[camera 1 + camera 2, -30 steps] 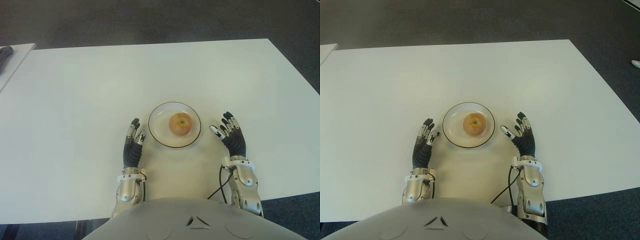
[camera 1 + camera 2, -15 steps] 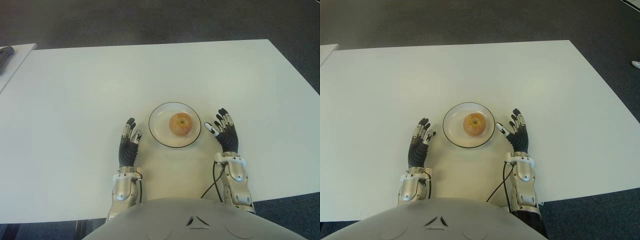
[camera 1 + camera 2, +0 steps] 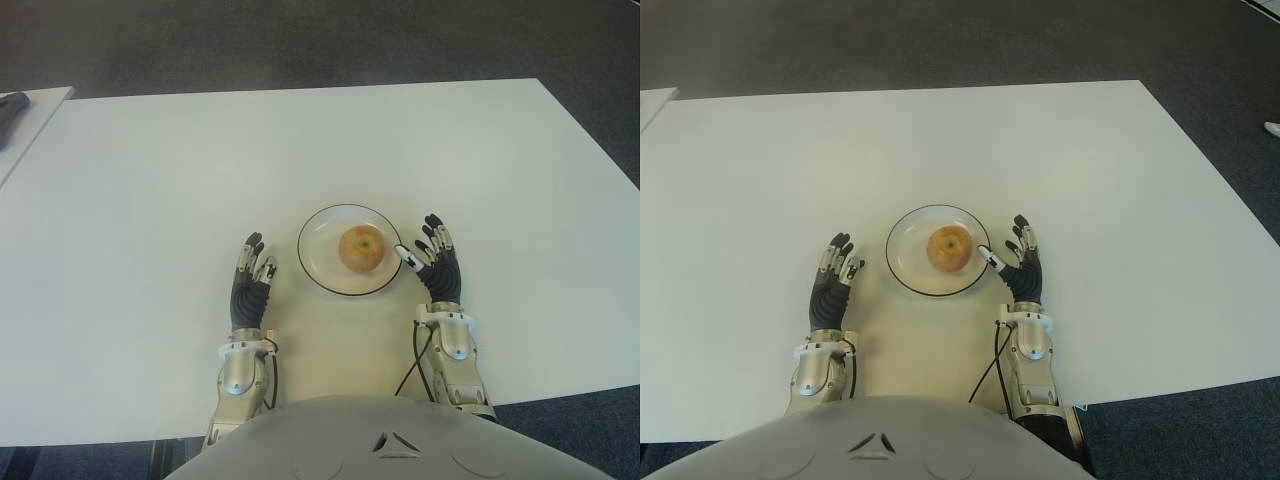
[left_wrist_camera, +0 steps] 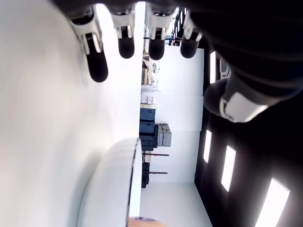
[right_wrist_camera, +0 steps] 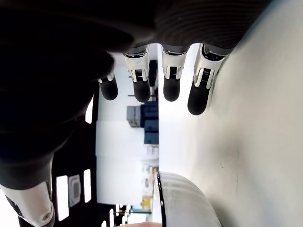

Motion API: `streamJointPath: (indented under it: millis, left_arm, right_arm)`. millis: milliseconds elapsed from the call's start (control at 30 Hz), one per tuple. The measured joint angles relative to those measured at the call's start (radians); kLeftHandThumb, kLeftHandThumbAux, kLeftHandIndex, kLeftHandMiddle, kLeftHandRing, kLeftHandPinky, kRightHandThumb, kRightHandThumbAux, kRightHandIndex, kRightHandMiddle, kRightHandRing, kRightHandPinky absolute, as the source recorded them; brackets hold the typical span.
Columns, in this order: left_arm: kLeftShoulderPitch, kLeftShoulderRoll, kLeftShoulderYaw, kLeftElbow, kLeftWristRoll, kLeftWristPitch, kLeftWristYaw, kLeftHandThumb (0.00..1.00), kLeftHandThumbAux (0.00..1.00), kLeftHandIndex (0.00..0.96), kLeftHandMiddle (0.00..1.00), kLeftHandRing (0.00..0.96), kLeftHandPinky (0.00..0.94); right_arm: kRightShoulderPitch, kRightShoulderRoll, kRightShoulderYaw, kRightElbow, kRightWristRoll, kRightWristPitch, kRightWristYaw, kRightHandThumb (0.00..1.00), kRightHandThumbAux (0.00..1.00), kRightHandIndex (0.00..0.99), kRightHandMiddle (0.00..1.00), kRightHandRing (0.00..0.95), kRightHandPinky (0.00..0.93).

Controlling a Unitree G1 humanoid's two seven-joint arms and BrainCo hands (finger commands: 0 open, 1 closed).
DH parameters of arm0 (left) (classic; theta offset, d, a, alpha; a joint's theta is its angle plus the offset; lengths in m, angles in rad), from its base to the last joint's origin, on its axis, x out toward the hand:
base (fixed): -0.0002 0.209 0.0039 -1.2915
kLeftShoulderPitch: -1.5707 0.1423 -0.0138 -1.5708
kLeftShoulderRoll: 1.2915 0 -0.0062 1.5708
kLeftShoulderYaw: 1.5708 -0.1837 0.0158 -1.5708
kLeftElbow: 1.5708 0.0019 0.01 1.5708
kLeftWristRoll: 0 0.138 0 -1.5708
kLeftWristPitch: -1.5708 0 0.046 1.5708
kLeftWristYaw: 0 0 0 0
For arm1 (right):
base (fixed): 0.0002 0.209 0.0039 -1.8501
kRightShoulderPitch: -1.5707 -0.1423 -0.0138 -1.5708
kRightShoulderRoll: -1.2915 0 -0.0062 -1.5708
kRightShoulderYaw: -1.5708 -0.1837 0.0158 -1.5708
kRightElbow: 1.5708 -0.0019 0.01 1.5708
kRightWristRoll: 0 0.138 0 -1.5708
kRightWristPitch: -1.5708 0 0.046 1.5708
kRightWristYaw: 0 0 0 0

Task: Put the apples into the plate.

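White table [image 3: 150, 200] is seen under dark carpet surround. Both hands have shifted a little to the left since a second ago: left hand [image 3: 247, 290] beside the plate [image 3: 318, 268], right hand [image 3: 437, 268] just at its rim, fingers spread, nothing held. Apple [image 3: 361, 248] is sat in the plate; task is judged done. Apple is round, no long axis; stem dimple faces up.

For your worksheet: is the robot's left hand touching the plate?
Apart. The left eye view shows bare table between the left hand and the plate.
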Motion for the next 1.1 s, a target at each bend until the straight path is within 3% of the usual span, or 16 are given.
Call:
streamJointPath:
  millis: [300,600,800,1100]
  left_arm:
    - [0.018,-0.006,-0.007,-0.007,0.033,-0.001,0.0,0.0,0.602,0.0,0.0,0.0,0.0]
    - [0.136,-0.024,-0.068,-0.078,0.069,-0.012,0.022,0.0,0.635,0.0,0.0,0.0,0.0]
    - [0.144,-0.022,-0.07,-0.09,0.072,0.0,0.024,0.0,0.637,0.0,0.0,0.0,0.0]
    - [0.143,-0.023,-0.061,-0.079,0.068,-0.016,0.045,0.0,0.624,0.008,0.0,0.0,0.0]
  right_arm:
    - [-0.006,-0.001,0.005,0.024,-0.014,-0.027,-0.008,0.264,0.648,0.077,0.107,0.075,0.067]
    - [-0.034,-0.007,0.006,0.06,-0.018,-0.042,-0.014,0.224,0.653,0.062,0.107,0.076,0.045]
    - [-0.039,-0.01,0.009,0.067,-0.019,-0.045,-0.013,0.209,0.665,0.061,0.116,0.095,0.087]
    - [-0.045,-0.012,0.012,0.082,-0.019,-0.064,-0.014,0.183,0.663,0.069,0.121,0.096,0.08]
